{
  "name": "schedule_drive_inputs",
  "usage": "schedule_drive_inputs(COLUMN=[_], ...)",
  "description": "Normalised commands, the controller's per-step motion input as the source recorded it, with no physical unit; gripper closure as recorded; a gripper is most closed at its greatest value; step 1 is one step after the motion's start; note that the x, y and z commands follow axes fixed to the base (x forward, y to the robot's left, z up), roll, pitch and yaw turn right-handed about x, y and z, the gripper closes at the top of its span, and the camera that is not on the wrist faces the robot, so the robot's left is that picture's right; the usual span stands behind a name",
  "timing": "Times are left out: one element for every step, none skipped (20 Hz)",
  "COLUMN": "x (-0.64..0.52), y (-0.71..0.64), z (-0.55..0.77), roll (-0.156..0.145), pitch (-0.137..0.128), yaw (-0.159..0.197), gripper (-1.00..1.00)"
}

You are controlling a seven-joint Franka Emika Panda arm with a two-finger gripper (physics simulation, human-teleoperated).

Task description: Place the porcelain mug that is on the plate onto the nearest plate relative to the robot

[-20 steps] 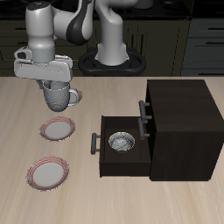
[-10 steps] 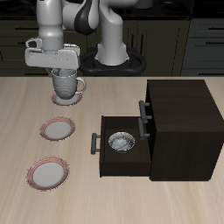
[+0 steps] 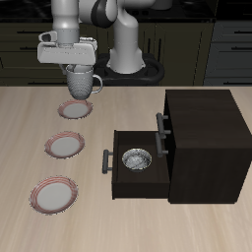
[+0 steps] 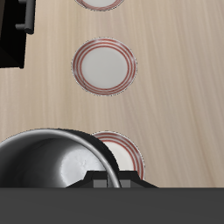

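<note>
The grey porcelain mug (image 3: 81,86) hangs in my gripper (image 3: 76,71), which is shut on its rim. It is in the air above the red-rimmed plate (image 3: 76,110) that lies farthest back, closest to the robot base, and does not touch it. In the wrist view the mug (image 4: 52,162) fills the near field, with that plate (image 4: 125,150) partly showing beneath it. Two more red-rimmed plates, the middle plate (image 3: 65,146) and the front plate (image 3: 54,194), lie bare in a row toward the table's front edge. The middle plate (image 4: 104,66) also shows in the wrist view.
A dark cabinet (image 3: 202,143) stands beside the plates. Its drawer (image 3: 138,167) is pulled out and holds a small metal bowl (image 3: 136,159). The drawer handle (image 3: 106,160) points toward the middle plate.
My gripper has risen and moved back toward the robot base with the mug in it. The mug now hangs higher over the rear plate.
</note>
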Motion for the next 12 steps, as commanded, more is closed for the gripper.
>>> schedule_drive_inputs(x=[-0.39,-0.53,-0.21,-0.16,-0.2,-0.18,-0.15,-0.18,-0.24,-0.14,-0.34,-0.08], y=[-0.1,0.03,-0.15,-0.1,-0.03,-0.08,-0.05,-0.05,-0.09,0.04,-0.06,0.0], z=[0.02,-0.01,-0.05,-0.11,-0.06,-0.08,-0.06,-0.1,-0.15,-0.05,-0.11,-0.01], roll=[-0.079,0.073,-0.085,-0.005,0.046,-0.063,-0.031,0.022,-0.05,0.038,-0.003,-0.002], pitch=[-0.038,-0.004,-0.024,0.047,-0.014,-0.034,-0.011,0.039,0.046,-0.002,-0.014,-0.011], yaw=[-0.029,0.006,-0.022,-0.062,0.03,-0.002,0.011,-0.023,-0.017,0.012,-0.003,0.005], gripper=[1.0,1.0,1.0,1.0,1.0,1.0,1.0,1.0,1.0,1.0,1.0,1.0])
